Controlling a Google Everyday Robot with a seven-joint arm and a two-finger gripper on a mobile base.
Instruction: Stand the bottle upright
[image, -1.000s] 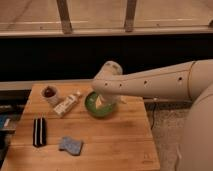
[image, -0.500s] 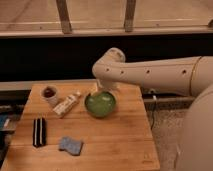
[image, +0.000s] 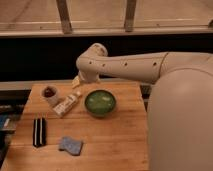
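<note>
The bottle (image: 66, 104), small, slim and cream-white with a pale label, lies on its side on the wooden table (image: 117, 142). It points diagonally, with its top end toward the far right. My gripper (image: 78, 81) hangs from the bent white arm over the table's far edge, just beyond the bottle's top end and well above it. It is open, holds nothing, and is apart from the bottle. Most of it is hidden behind the arm's elbow.
A short white cup (image: 50, 95) with a dark reddish inside stands left of the bottle. A green bowl (image: 100, 103) sits right of it. A black striped flat object (image: 39, 131) and a blue-grey sponge (image: 70, 145) lie near the front left. The robot's white body fills the right.
The arm's elbow has swung left and back, off the green bowl, which now shows in full. The gripper end has come to the table's far edge near the bottle. The bottle has not moved.
</note>
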